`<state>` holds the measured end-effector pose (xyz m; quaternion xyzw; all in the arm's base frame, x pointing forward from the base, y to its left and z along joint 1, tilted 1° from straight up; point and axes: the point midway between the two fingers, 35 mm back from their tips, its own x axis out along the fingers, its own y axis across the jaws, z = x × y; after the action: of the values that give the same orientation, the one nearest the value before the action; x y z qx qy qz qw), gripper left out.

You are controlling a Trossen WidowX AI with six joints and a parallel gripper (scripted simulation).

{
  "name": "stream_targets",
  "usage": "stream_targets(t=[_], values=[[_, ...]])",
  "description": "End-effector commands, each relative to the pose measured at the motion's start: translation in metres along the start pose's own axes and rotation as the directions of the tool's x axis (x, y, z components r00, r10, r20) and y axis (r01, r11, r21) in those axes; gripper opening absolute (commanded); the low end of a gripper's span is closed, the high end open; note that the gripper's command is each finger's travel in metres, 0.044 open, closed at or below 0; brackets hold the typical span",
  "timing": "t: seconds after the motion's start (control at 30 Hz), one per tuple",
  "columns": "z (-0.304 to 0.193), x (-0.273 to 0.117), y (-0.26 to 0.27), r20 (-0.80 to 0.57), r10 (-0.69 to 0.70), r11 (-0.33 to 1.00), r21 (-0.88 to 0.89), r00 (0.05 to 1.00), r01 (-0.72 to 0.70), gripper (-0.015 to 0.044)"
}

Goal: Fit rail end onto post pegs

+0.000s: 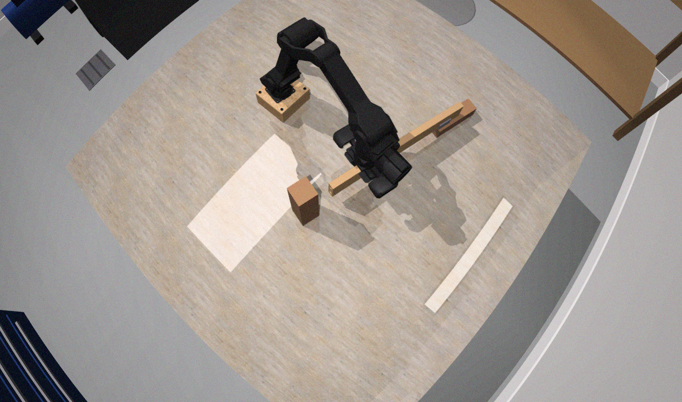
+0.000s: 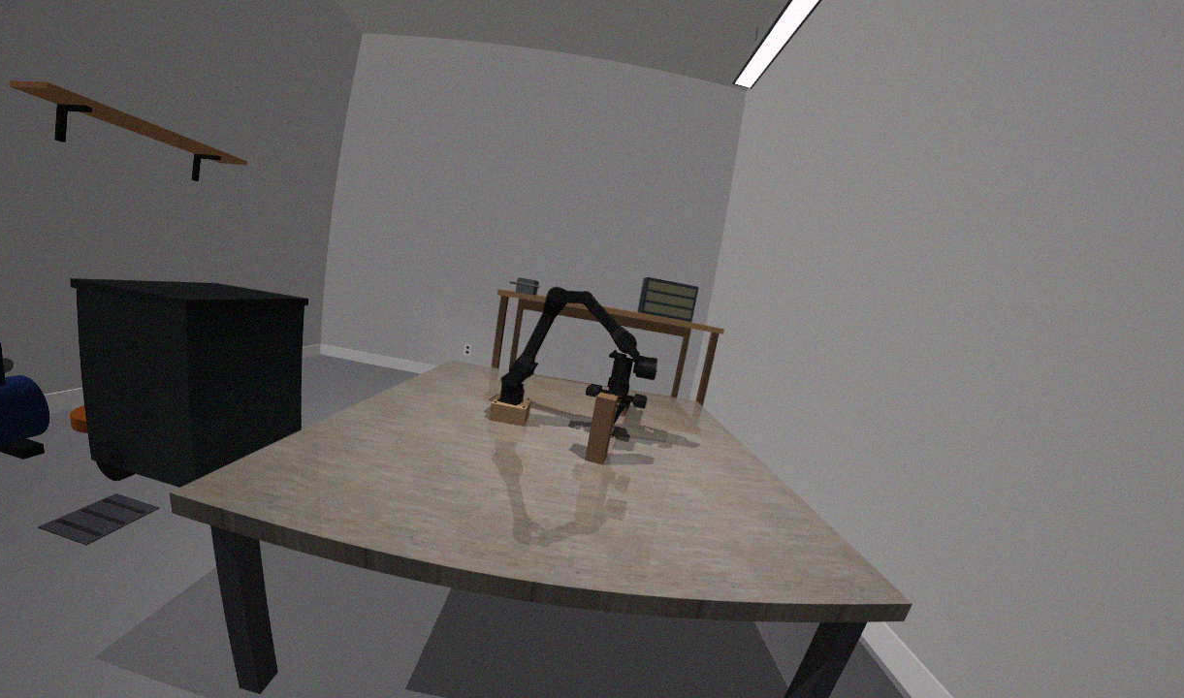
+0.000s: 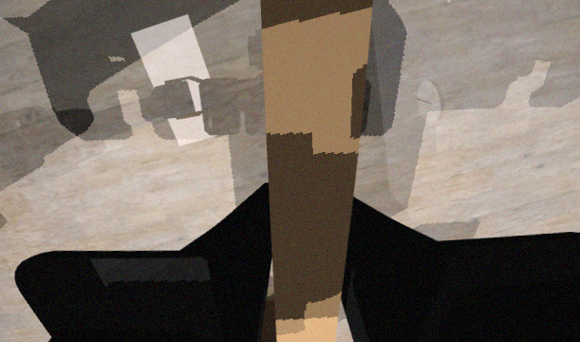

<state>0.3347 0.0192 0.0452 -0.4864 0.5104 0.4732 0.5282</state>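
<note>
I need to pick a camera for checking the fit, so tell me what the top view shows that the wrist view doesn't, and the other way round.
Only the top view shows the short brown wooden post with a pale peg pointing at the near end of the long light wooden rail, a gap between them, and the far end at the footboard block.

Only the wrist view shows the black gripper shut on the rail, a finger on each side.

Both show the rail, the gripper and the marbled table top.

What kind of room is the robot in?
Probably a workshop or garage. A big table holds the arm, whose gripper grips a wooden rail. A workbench with a small drawer box stands behind, and a wall shelf hangs left.
</note>
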Motion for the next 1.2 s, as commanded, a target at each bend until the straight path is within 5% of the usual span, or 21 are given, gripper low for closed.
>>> stream_targets(t=[0.0, 1.17], values=[[0.0006, 0.0011, 0.0003, 0.003, -0.004, 1.000, 0.004, 1.000, 0.004, 0.0000], [0.0006, 0.0000, 0.0035, 0.003, -0.003, 1.000, 0.004, 1.000, 0.003, 0.0000]])
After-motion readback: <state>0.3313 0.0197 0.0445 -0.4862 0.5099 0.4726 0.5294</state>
